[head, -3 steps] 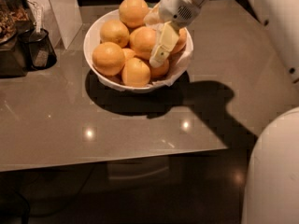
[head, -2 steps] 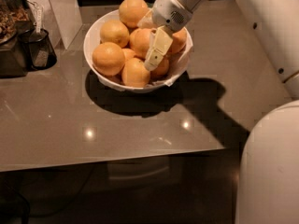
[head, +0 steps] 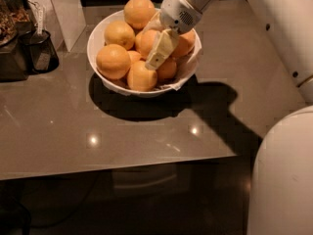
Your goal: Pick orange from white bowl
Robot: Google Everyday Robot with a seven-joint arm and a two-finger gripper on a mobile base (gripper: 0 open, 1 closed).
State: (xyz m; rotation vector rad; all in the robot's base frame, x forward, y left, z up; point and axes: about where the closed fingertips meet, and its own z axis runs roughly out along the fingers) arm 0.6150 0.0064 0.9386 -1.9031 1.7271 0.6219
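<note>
The white bowl stands on the grey table at the top centre, with a crinkled white liner, and holds several oranges piled up. One orange sits on top at the back, another orange at the front left. My gripper reaches down from the upper right into the middle of the pile, against a central orange and next to an orange on the right. The arm hides part of the bowl's right rim.
The grey table ends at a front edge near mid-frame. A dark container with a utensil and a dark box stand at the left. A white upright panel is behind them. My white base fills the lower right.
The arm has shifted left and a little lower, bringing the gripper deeper among the oranges at the middle of the bowl. The oranges have not visibly moved.
</note>
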